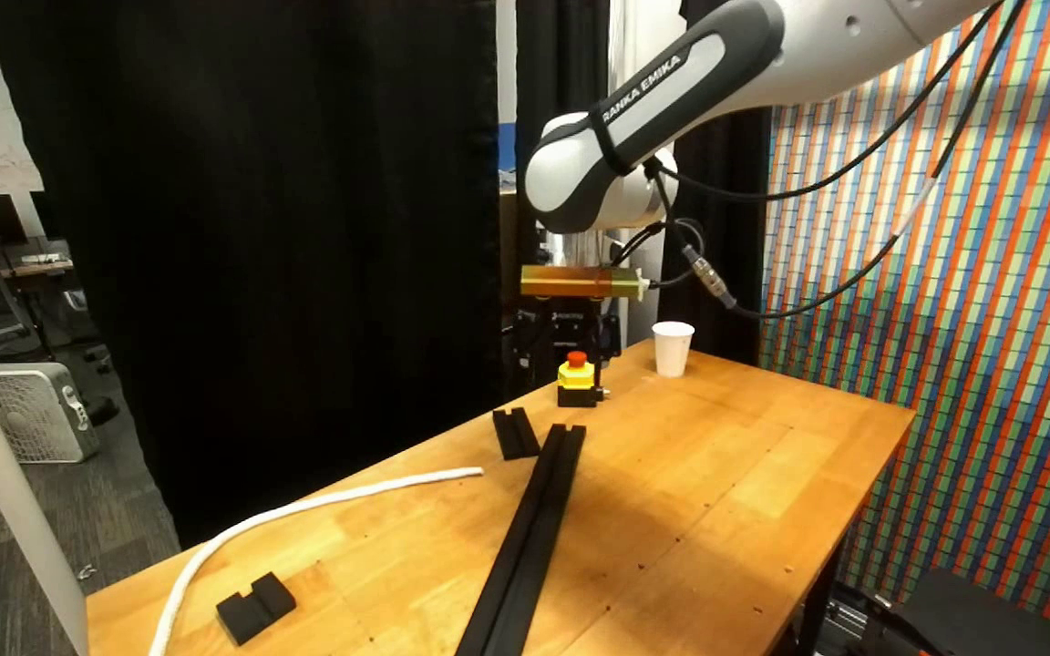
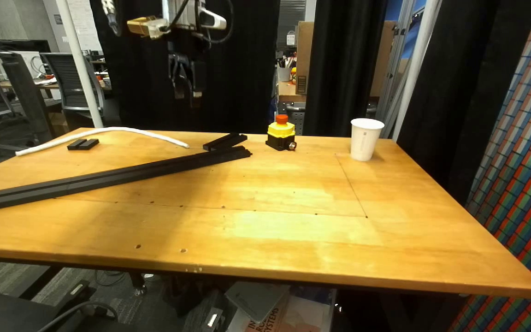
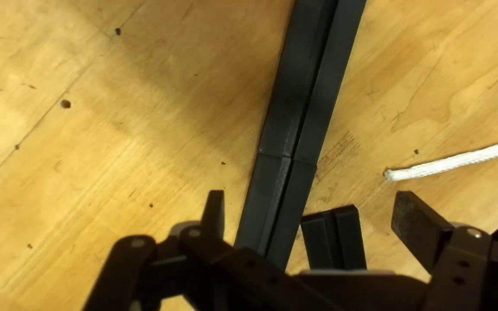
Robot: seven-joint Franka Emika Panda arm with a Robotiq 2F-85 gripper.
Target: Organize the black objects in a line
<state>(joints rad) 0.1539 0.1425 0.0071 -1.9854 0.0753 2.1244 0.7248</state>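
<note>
A long black grooved bar (image 1: pixel 536 538) lies diagonally on the table; it also shows in an exterior view (image 2: pixel 117 176). In the wrist view, a seam crosses this bar (image 3: pixel 305 95), so two pieces lie end to end. A shorter black grooved block (image 1: pixel 516 434) lies at an angle beside its far end, also seen in the wrist view (image 3: pixel 333 237), its lower part hidden by the gripper. A small chunky black block (image 1: pixel 256 608) lies apart, also in an exterior view (image 2: pixel 83 144), but out of the wrist view. My gripper (image 3: pixel 310 201) is open and empty, high above the table (image 2: pixel 188 94).
A red-and-yellow button on a black base (image 2: pixel 281 133) stands near the short block. A white paper cup (image 2: pixel 366 139) stands farther along the table. A white cord (image 1: pixel 306 504) curves past the small block; its end shows in the wrist view (image 3: pixel 448 163). Black curtains hang behind the table.
</note>
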